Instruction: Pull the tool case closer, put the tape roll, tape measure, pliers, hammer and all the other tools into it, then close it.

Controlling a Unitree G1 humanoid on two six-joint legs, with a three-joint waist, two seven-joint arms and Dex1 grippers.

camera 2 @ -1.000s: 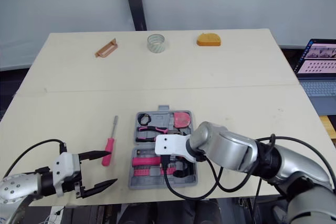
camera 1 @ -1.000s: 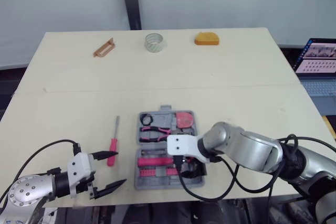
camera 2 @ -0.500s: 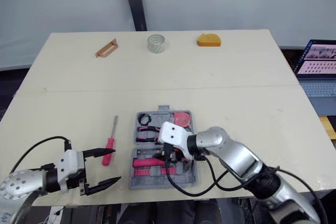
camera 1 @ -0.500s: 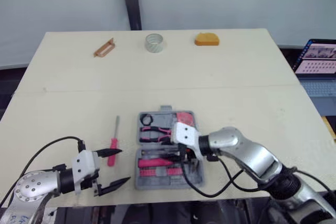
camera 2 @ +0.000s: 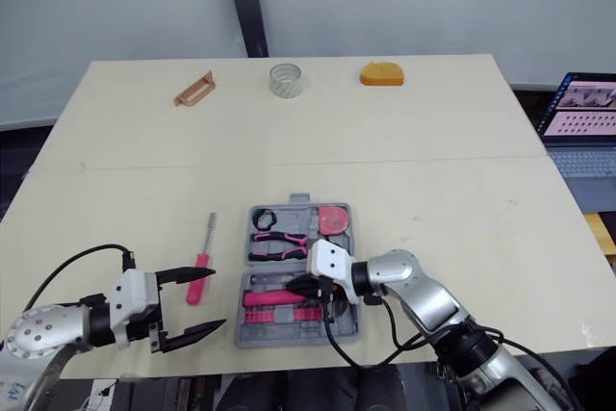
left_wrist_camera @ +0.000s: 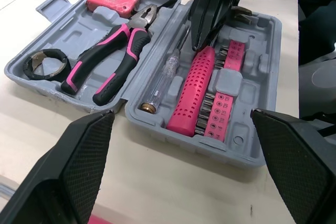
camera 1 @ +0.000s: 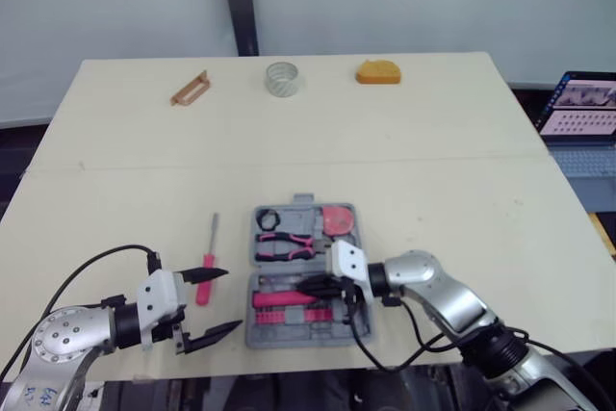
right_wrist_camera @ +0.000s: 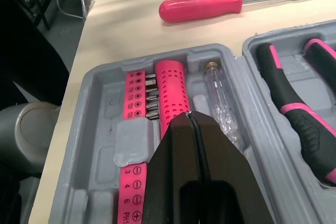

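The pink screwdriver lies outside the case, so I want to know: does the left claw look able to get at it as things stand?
Probably yes. The left claw is open right beside the pink screwdriver, and nothing lies between them to block a grasp.

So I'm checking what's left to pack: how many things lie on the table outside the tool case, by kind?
red screwdriver: 1
tape roll: 1
orange tool: 1
brown tool: 1
Total: 4
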